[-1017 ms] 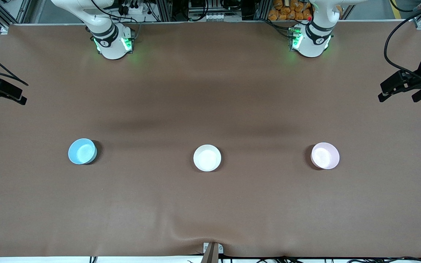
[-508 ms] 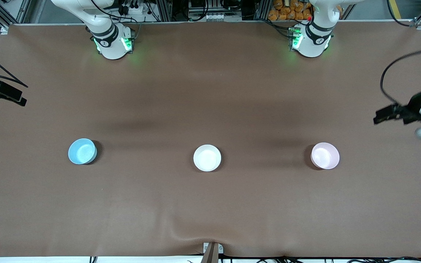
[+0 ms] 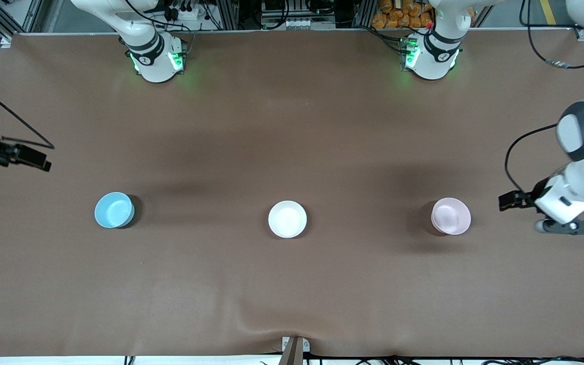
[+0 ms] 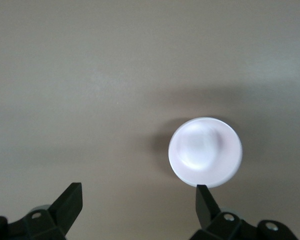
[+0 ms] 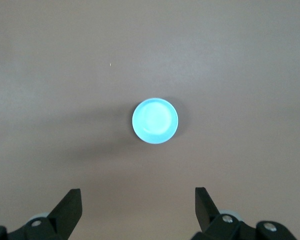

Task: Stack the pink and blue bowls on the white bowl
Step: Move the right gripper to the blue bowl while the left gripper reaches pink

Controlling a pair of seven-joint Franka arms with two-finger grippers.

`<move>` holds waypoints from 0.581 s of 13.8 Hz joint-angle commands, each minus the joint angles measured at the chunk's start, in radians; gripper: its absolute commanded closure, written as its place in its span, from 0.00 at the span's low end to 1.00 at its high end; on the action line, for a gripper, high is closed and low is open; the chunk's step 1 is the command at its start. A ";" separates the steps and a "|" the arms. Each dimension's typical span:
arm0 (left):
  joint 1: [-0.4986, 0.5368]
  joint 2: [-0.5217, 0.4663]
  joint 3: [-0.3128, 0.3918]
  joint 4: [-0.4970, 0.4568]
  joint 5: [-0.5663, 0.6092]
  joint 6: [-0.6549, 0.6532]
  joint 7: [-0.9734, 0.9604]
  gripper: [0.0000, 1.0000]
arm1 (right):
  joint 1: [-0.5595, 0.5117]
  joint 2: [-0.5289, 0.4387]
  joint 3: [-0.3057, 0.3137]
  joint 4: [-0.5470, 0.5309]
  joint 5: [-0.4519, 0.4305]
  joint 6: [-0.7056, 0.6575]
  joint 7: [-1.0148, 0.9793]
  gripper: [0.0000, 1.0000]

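Front view: the white bowl is seen at frame centre, the blue bowl at mid-left, the pink bowl at mid-right. The left gripper and the right gripper are shown spread, empty, above the brown table.

white bowl mid-table | blue bowl toward right arm's end | pink bowl toward left arm's end
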 commanded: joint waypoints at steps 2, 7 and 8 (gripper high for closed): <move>0.026 0.051 -0.017 -0.091 0.007 0.153 0.026 0.00 | 0.013 0.123 0.011 0.037 0.003 0.082 0.012 0.00; 0.013 0.140 -0.047 -0.097 -0.027 0.257 0.005 0.30 | 0.006 0.191 0.011 0.028 -0.006 0.181 0.000 0.00; 0.010 0.157 -0.047 -0.095 -0.028 0.272 -0.006 0.34 | 0.005 0.200 0.011 0.018 -0.005 0.172 0.001 0.00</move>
